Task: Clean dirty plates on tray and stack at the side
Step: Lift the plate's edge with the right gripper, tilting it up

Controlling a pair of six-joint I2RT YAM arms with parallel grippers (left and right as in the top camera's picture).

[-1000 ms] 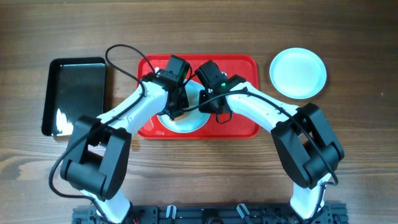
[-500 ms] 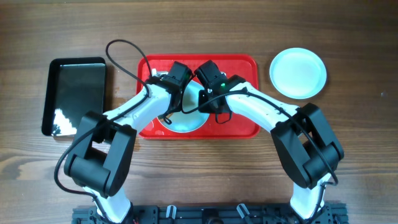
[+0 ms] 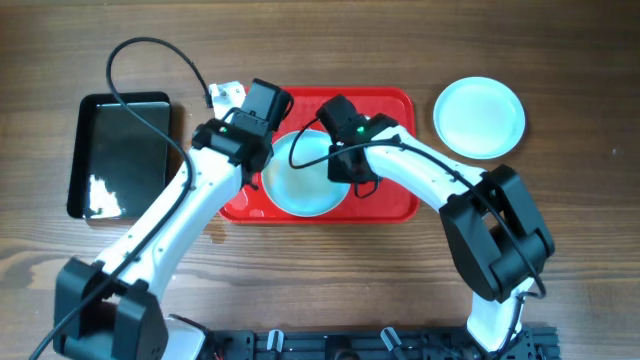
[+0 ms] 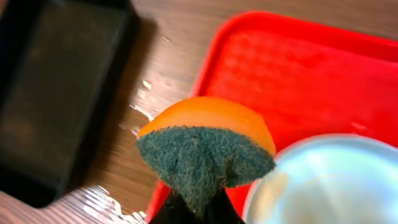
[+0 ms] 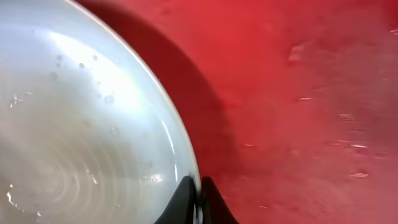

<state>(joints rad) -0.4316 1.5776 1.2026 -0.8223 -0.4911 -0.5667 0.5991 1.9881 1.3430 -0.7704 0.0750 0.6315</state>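
Observation:
A pale plate lies on the red tray, in its left half. My right gripper is shut on the plate's right rim, and a dark shadow falls on the tray beside that rim. My left gripper is shut on an orange sponge with a dark green scrub face. It hangs over the tray's left rim, just off the plate. A second plate rests on the wooden table to the right of the tray.
A glossy black tray lies on the table left of the red tray, close to my left arm; it fills the upper left of the left wrist view. The left arm's black cable loops above it.
My left arm has swung left with the sponge, off the plate's middle to the tray's left rim. The right gripper has kept its hold on the plate's rim.

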